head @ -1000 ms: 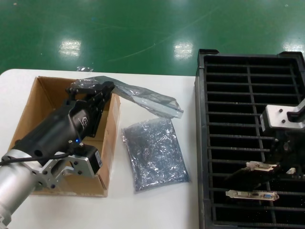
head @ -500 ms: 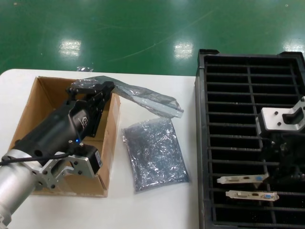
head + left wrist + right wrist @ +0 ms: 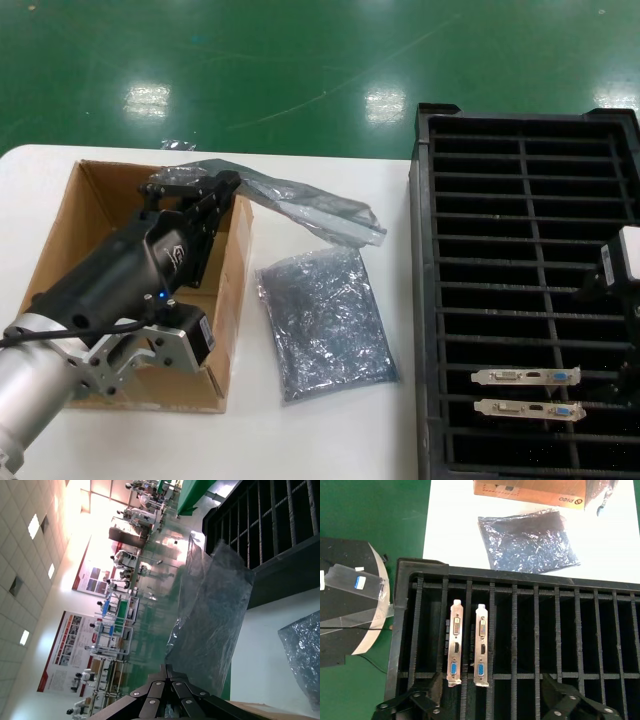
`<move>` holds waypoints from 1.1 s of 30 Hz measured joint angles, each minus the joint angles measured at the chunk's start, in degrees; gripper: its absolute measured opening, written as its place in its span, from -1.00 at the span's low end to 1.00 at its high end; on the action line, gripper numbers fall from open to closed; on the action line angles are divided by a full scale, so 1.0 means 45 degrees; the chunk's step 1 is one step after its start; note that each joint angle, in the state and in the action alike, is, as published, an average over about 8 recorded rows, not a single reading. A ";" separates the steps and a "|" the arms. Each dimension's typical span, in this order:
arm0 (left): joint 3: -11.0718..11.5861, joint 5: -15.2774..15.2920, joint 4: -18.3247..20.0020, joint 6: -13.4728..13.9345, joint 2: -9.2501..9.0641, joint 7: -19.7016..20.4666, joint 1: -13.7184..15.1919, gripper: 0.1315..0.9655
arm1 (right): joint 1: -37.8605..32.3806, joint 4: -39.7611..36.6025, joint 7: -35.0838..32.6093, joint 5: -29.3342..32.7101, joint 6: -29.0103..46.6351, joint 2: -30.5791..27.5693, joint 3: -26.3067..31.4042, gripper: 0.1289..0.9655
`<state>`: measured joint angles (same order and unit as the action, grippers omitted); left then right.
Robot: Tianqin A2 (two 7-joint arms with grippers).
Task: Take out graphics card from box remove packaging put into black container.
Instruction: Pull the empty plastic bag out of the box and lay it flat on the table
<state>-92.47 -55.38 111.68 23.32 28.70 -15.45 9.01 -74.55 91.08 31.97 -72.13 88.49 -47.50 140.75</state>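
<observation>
The graphics card (image 3: pixel 481 645) stood on edge in a slot of the black crate (image 3: pixel 600 580), just ahead of the right claw (image 3: pixel 490 700), whose fingers were spread apart and clear of it. A second card (image 3: pixel 454 642) sat in the neighbouring slot beside it. The left claw (image 3: pixel 190 190) hung over the far edge of the cardboard box (image 3: pixel 70 230), pinched together on an empty grey bag (image 3: pixel 310 208) that trailed from its tips over the white counter (image 3: pixel 330 430). Another crinkled bag (image 3: pixel 325 320) lay flat on the counter beyond the box wall. The card looked stiff, thin and light, and probably fragile across its board, so the metal end bracket seemed the safest place to grip. The bag looked limp and slippery, best taken by an edge.
</observation>
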 joint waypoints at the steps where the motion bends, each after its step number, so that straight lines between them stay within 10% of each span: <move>1: 0.0011 0.0031 0.0018 0.0025 -0.0032 0.0022 -0.0006 -0.98 | 0.0015 0.0019 -0.0004 -0.0003 -0.0006 -0.0018 -0.0019 0.16; 6: 0.0312 0.0894 0.0506 0.0803 -0.1070 0.0849 -0.0112 -0.98 | 0.0026 0.0035 -0.0008 -0.0008 -0.0016 -0.0036 -0.0031 0.45; 12: 0.1131 0.2660 0.1190 0.2836 -0.3896 0.3579 -0.0174 -0.98 | 0.0021 0.0035 -0.0008 -0.0011 -0.0019 -0.0038 -0.0022 0.55; 17: 0.1760 0.2718 0.1345 0.4263 -0.5534 0.6255 -0.0436 -0.98 | 0.0018 0.0035 -0.0006 -0.0014 -0.0022 -0.0039 -0.0018 0.75; 25: 0.2300 0.2130 0.1069 0.5669 -0.6268 1.0731 -0.1246 -0.98 | 0.0015 0.0035 -0.0004 -0.0016 -0.0025 -0.0041 -0.0012 0.92; 33: 0.2357 0.3741 -0.0477 0.5947 -0.6364 1.5285 -0.0570 -0.98 | 0.0012 0.0035 -0.0003 -0.0019 -0.0027 -0.0043 -0.0008 0.99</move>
<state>-81.86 -38.55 109.54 50.08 0.06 53.34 6.44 -74.49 91.23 31.95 -72.21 88.36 -47.69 140.71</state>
